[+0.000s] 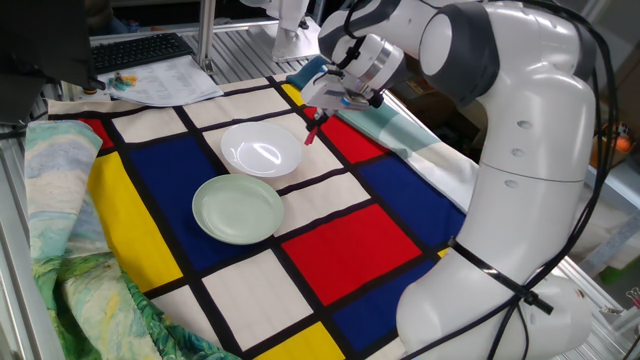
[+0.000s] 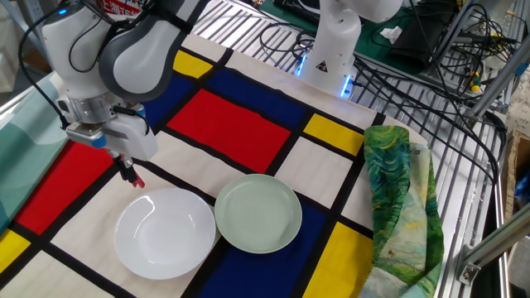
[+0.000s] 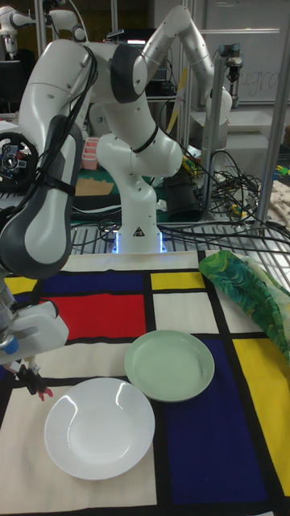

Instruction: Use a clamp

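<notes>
Claw (image 2: 127, 168) pinched on clamp (image 2: 137, 180), red tip hanging below the black fingers. Poised just above the table (image 2: 248, 132), just beside the white bowl (image 2: 164, 233) rim. Green bowl (image 2: 258, 213) touching the white bowl. 2 bowls, both unoccupied.

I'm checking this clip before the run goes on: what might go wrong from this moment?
1. The gripper pinches the small red clamp only at one end, so it may twist or slip out.
2. The clamp hangs close beside the rim of the white bowl; a low sideways move might knock or push the bowl.
3. The white bowl touches the green bowl, so a knock would likely shift both.
</notes>
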You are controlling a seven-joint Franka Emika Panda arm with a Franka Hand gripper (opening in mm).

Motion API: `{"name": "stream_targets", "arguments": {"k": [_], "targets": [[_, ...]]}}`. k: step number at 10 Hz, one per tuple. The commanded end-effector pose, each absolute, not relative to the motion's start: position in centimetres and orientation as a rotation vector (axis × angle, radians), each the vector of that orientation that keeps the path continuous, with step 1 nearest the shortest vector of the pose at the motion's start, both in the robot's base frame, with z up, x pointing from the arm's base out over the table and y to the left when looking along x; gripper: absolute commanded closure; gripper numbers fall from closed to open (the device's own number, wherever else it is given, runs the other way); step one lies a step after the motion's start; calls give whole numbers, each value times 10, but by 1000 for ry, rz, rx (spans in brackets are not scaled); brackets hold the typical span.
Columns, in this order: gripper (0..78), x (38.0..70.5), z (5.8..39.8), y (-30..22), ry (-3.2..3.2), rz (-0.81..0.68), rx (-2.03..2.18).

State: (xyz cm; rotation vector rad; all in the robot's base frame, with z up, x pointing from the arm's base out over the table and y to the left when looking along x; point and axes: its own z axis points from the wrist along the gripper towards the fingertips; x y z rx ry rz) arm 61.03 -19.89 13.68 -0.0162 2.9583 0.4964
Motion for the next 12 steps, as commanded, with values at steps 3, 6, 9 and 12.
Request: {"name": "stream_targets", "arguments": {"k": [3,6,9,12], "targets": [[764,615,128,-198,2953,499,40],[764,616,128,-198,2957,509,164],[764,616,126,-199,2944,523,255],[764,617,117,-197,2927,533,265]]}}
